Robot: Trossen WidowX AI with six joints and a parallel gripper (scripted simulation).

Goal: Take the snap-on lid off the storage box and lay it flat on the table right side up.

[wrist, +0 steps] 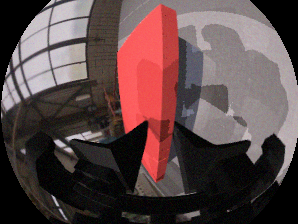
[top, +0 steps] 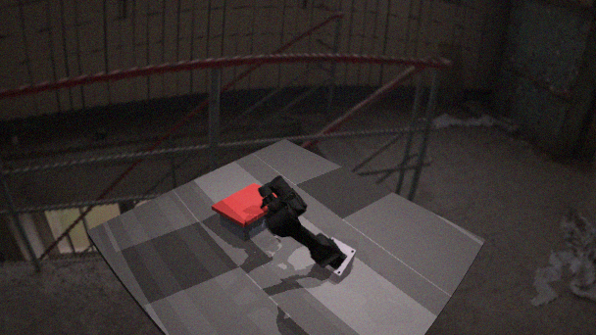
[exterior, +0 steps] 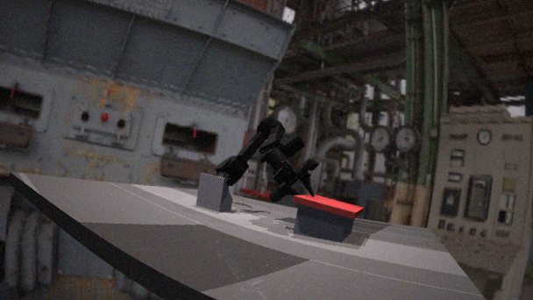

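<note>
the black parallel-jaw gripper (exterior: 299,189) is clamped on the near edge of the flat red snap-on lid (top: 242,204), its two dark fingers pinching the lid's rim from either side, as the wrist view shows with the red panel running away between them. the lid sits on top of the dark blue-grey rectangular storage box (exterior: 323,223), slightly raised at the gripped side in the exterior view. the box stands on the grey patchwork table top (top: 392,235), near the arm's pale grey base block (exterior: 213,193).
</note>
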